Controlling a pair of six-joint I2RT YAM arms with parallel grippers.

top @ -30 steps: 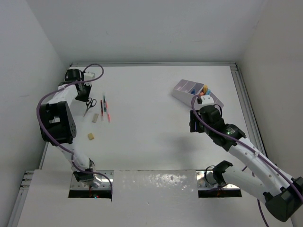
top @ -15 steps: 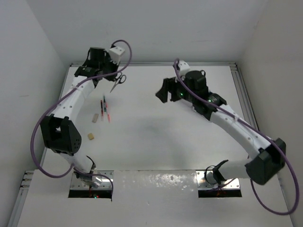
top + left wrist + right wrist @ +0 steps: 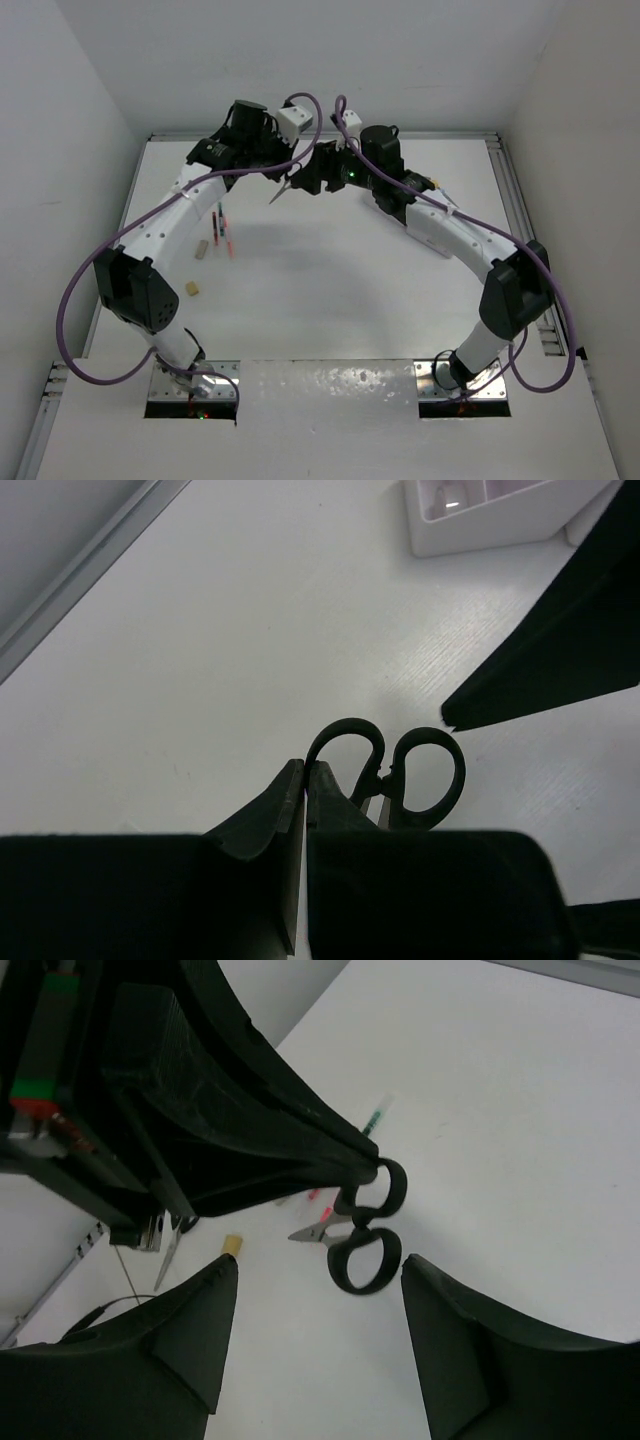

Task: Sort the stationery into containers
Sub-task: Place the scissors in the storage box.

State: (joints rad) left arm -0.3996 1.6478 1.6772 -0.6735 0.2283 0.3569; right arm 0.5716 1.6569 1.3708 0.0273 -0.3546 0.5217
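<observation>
Black-handled steel scissors [image 3: 385, 775] are being held above the far middle of the white tabletop [image 3: 330, 290]. They are being gripped just beyond the handle loops by the clenched left end effector [image 3: 305, 772]. The right end effector [image 3: 320, 1265] is being held released, a finger on either side of the loops, without contact. Thin red pens [image 3: 226, 232] and a small pale eraser [image 3: 192, 289] are lying at the left.

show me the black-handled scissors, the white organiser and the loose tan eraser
black-handled scissors [image 3: 386, 788], left wrist view, where handle loops meet
white desk organiser [image 3: 500, 535], left wrist view, outer wall
small tan eraser [image 3: 192, 288], top view, its middle
</observation>
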